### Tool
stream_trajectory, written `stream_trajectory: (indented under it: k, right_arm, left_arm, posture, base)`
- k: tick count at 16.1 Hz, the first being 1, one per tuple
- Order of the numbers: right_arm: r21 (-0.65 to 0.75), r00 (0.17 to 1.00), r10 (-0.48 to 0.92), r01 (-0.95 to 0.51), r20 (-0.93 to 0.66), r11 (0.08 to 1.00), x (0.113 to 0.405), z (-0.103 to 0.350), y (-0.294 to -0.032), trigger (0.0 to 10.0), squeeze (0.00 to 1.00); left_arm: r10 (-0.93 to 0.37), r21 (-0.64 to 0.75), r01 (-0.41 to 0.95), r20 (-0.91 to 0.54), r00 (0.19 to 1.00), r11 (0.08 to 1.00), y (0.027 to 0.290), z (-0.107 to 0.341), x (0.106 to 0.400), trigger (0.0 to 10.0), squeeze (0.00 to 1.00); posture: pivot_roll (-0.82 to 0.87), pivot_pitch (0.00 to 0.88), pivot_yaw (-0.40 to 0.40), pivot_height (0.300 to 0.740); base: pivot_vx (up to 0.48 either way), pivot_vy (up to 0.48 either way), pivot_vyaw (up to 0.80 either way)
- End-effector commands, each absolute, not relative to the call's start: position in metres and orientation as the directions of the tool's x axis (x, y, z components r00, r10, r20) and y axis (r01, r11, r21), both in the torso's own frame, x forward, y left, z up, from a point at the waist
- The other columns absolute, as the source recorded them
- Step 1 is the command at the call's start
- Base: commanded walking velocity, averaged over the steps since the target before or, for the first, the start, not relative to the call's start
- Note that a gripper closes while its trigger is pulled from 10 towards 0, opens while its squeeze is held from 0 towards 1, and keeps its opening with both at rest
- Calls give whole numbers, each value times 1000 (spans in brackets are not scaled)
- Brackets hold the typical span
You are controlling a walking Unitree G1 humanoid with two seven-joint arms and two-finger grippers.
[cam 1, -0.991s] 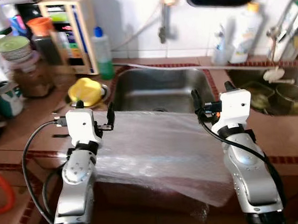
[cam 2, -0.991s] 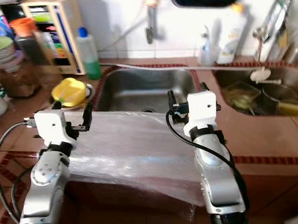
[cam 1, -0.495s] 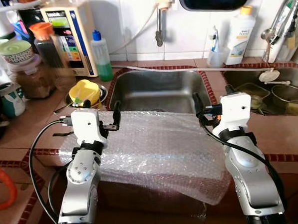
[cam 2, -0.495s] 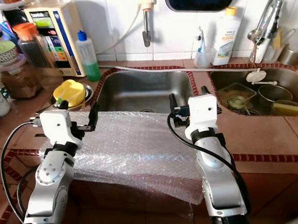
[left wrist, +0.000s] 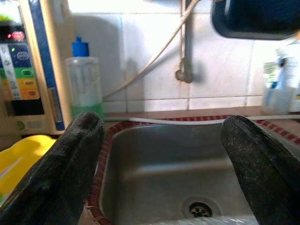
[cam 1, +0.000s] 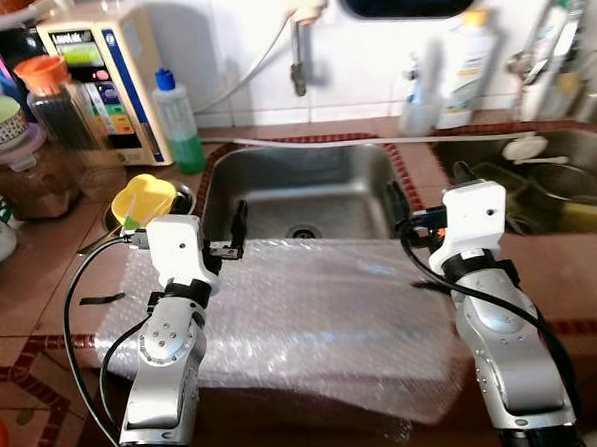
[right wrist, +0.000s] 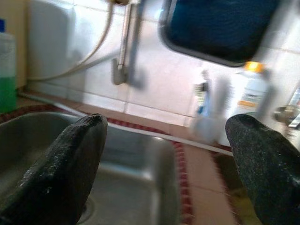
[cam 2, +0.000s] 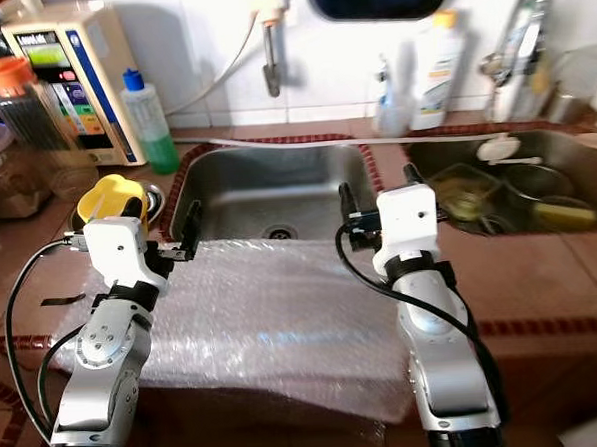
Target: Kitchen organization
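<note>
Tiled counter held a bubble wrap sheet (cam 1: 314,323) draped over its front edge before the sink (cam 1: 302,188). Left gripper (cam 1: 189,234) and right gripper (cam 1: 425,199) hovered above it, fingers spread, empty. View had shifted nearer the sink since earlier; wrap likely next to clear.

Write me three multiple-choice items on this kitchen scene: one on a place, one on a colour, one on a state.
1. Where does the bubble wrap lie?
A. in the sink
B. on the counter's front edge, before the sink
C. on the floor

2. What colour is the liquid in the bottle with the blue cap?
A. green
B. red
C. clear

3. How are both pincers?
A. shut on the wrap
B. open
C. holding a cup

Answers: 1 B, it drapes over the edge before the sink. 2 A, its lower half is green. 3 B, left pincer and right pincer fingers stand wide apart.
</note>
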State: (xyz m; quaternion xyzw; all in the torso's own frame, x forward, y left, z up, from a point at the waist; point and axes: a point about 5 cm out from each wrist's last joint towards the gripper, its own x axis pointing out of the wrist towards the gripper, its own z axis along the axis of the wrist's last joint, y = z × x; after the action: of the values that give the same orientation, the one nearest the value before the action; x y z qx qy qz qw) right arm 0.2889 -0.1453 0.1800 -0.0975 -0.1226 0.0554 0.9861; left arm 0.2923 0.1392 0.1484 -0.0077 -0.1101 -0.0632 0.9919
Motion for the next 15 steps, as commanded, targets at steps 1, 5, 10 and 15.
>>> stream_trajectory:
  k: [1,5,10,15]
  right_arm:
    - [-212,953,162,-109,256,971,287,185,-139,10000,0]
    - [-217,953,159,-103,257,971,286,185,-141,10000,0]
    - [-224,953,165,-107,255,969,286,185,-141,10000,0]
    - [-208,953,183,-134,240,969,285,183,-140,10000,0]
  left_arm:
    - [-124,4,127,236,964,992,141,153,292,10000,0]
    - [-127,6,129,232,965,992,141,152,292,10000,0]
    - [-111,4,113,225,968,994,142,150,292,10000,0]
    - [-24,36,16,233,972,999,155,152,291,10000,0]
  posture:
    - [-53,0,44,740]
    - [-55,0,47,740]
    - [-55,0,46,740]
    - [-51,0,42,740]
  base:
    - [315,0,0]
    - [311,0,0]
    - [103,0,0]
    - [0,0,0]
